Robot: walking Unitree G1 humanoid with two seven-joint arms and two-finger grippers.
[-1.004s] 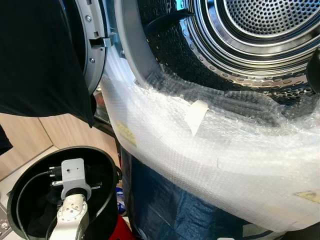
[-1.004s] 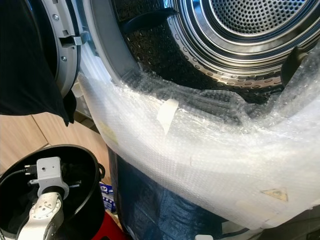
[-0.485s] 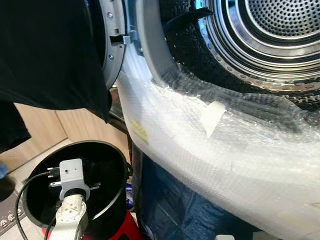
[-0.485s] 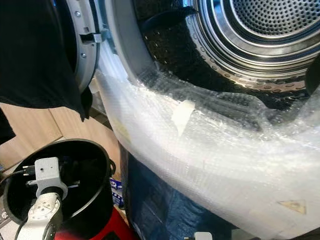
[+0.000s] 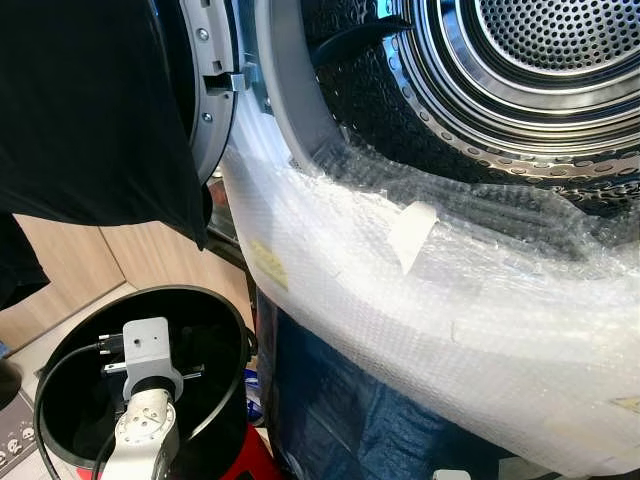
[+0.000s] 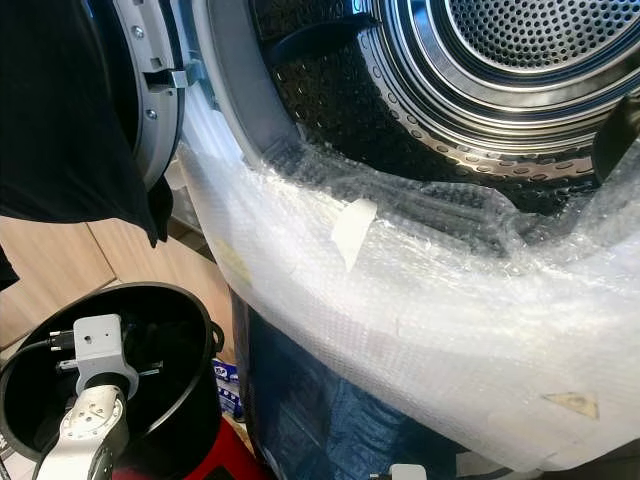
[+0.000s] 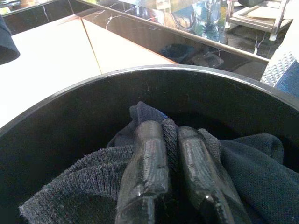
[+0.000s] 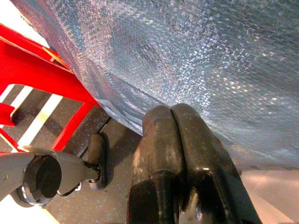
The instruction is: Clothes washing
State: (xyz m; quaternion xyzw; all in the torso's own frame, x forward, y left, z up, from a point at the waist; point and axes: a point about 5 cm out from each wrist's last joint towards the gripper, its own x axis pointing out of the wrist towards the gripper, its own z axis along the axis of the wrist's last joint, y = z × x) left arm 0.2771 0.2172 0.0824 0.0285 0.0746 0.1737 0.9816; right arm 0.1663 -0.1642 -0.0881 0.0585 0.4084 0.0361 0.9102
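Observation:
The washing machine's steel drum (image 5: 540, 60) stands open at the upper right, its lower rim wrapped in bubble wrap (image 5: 420, 290). A black garment (image 5: 90, 110) hangs over the open door at the upper left. Below it, my left arm (image 5: 145, 350) reaches down into a black bucket (image 5: 60, 350). Inside the bucket, my left gripper (image 7: 170, 140) is shut on a fold of dark knit clothing (image 7: 252, 163). My right gripper (image 8: 172, 114) hangs shut and holds nothing, low beside the wrapped machine front.
A blue tarp (image 5: 340, 410) covers the machine front under the bubble wrap. A red frame (image 8: 42, 79) and a caster wheel (image 8: 42, 179) sit on the floor near the right gripper. Pale wooden panelling stands behind the bucket.
The whole picture has shifted slightly, so the camera moved. My left arm stays in the bucket, and nothing else visibly changed.

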